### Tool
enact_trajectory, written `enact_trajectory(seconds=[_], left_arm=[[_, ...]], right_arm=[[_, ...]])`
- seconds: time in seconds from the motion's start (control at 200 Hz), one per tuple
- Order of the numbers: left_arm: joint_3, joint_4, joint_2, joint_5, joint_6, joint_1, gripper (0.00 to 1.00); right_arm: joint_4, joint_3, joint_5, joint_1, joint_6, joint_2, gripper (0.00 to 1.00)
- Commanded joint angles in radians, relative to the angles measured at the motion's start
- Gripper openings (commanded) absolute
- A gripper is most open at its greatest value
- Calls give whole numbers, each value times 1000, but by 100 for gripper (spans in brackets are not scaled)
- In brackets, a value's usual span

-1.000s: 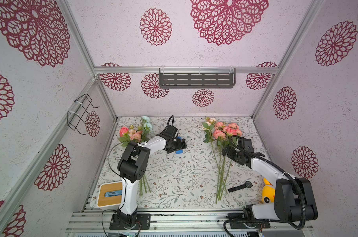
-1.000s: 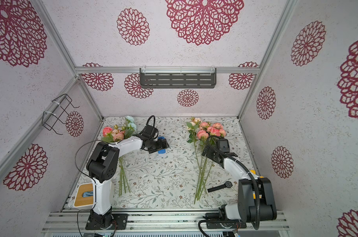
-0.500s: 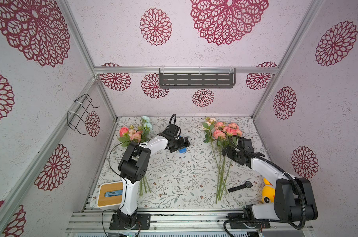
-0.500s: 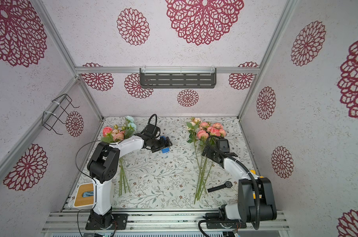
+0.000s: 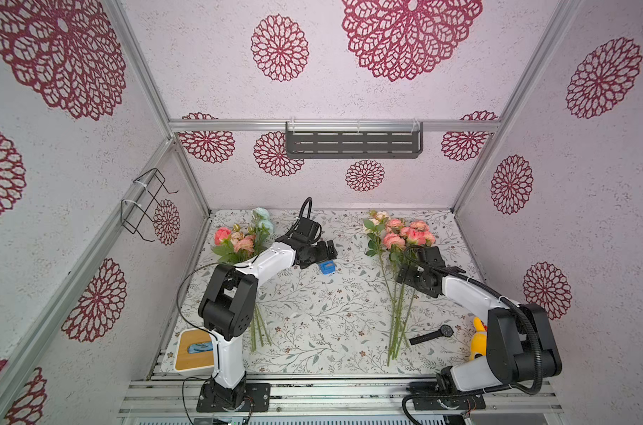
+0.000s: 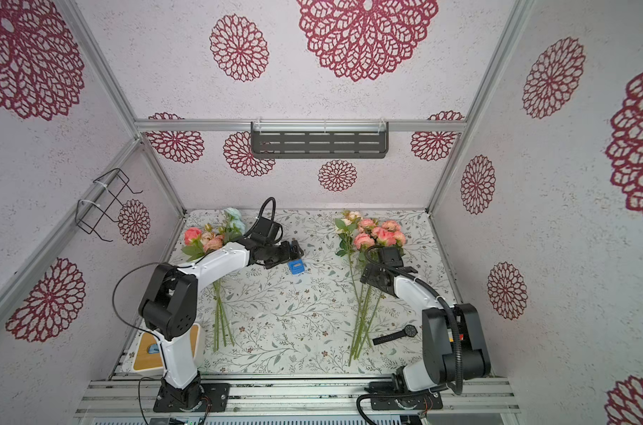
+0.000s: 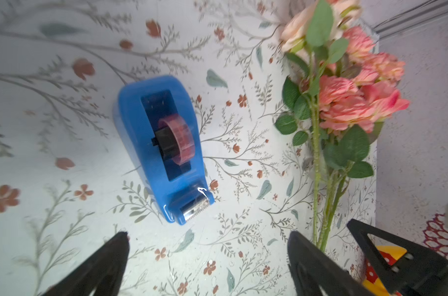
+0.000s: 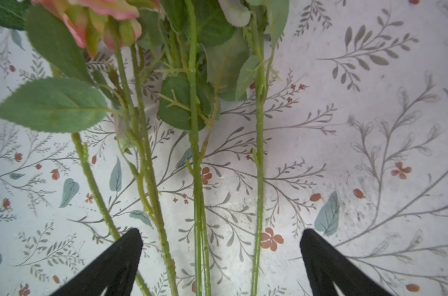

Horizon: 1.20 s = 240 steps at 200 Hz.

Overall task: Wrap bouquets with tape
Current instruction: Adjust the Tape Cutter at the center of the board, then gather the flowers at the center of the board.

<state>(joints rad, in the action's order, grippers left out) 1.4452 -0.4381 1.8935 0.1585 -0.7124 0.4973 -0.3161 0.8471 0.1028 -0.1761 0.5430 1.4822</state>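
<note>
Pincer on left arm (image 7: 207, 238): jaws wide apart, empty, poised over desk (image 7: 51, 159) just short of the cutter end of tape (image 7: 161, 143), no contact. Tape upright on desk, back half, between the two bunches, just beside that pincer in both top views. Pincer on right arm (image 8: 221, 235): jaws likewise spread, nothing gripped, set astride stems (image 8: 196, 179) of right bouquet (image 5: 401, 239) from above; contact with stems not discernible.

Handling, by judgement. Tape: light, hard, smooth plastic, prone to skid or tip under a pull; best hold across the flat sides near roll (image 7: 178, 141), clear of serrated blade (image 7: 194, 211). Free end at blade thin, clear, sticky, awkward to pinch. Stems: thin, springy, splayed rather than bundled; gathering needed before any wrap; best hold low on bare stem below leaves, never on soft blooms.

Further out. Left bouquet (image 5: 242, 239) flat on desk beside left arm, blooms toward back wall, mid-stems hidden under arm. Amount left on roll unclear. Right stem ends cut off in wrist view. Wristwatch (image 5: 432, 334) near those ends in top views; yellow toy (image 5: 476, 338) half hidden behind right arm.
</note>
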Motion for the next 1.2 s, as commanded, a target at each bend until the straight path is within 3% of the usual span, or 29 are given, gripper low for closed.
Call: enact_trajectory(seconds=[0.0, 0.145, 0.37, 0.53, 0.72, 1.021, 1.196], left_arm=[[58, -51, -80, -108, 81, 46, 99], [106, -51, -76, -50, 79, 60, 100], [127, 19, -13, 88, 63, 89, 98], [193, -11, 45, 110, 74, 120, 97], [165, -6, 36, 85, 59, 119, 97], [189, -16, 61, 102, 62, 119, 97], [288, -53, 177, 172, 87, 129, 85]], right_arm=[[-56, 20, 54, 6, 10, 4, 99], [33, -14, -81, 10, -30, 2, 99], [91, -73, -134, 15, -6, 10, 99], [144, -78, -208, 10, -13, 42, 99], [72, -12, -97, -101, -80, 98, 99], [78, -40, -82, -107, -48, 51, 99], [175, -80, -157, -111, 9, -19, 99]])
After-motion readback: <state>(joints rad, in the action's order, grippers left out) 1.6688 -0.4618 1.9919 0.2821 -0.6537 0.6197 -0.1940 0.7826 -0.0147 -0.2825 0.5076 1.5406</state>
